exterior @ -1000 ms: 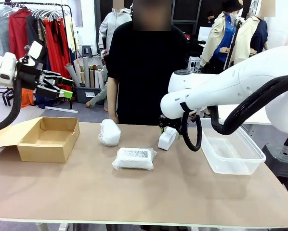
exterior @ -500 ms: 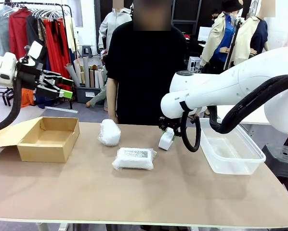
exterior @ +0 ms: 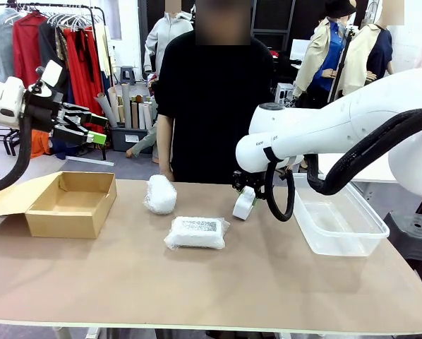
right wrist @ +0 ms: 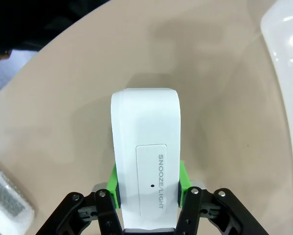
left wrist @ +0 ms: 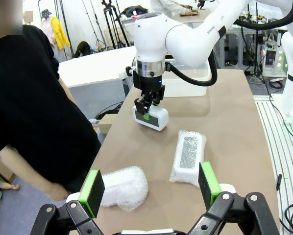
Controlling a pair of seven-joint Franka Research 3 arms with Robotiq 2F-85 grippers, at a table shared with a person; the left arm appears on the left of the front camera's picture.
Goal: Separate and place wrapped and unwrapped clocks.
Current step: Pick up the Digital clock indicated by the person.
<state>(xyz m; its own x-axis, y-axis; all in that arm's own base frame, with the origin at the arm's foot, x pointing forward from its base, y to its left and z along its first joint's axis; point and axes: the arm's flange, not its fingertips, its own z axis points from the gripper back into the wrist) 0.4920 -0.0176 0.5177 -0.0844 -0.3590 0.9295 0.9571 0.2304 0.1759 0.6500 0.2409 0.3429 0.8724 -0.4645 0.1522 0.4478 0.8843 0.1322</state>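
The right end effector (right wrist: 147, 180) has squeezed shut on the bare clock (right wrist: 145, 137), tipping it; the left end effector (left wrist: 149, 188) stays spread wide; a clear tub (exterior: 348, 240) sits near

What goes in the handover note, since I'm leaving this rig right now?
Left gripper: open, empty, raised near the cardboard box.
Right gripper: shut on the bare clock, beside the clear bin.
Rounded bundle and flat bundle: lying mid-table, wrapped.
Done: bare clock gripped; nothing placed.
Left: place all three.
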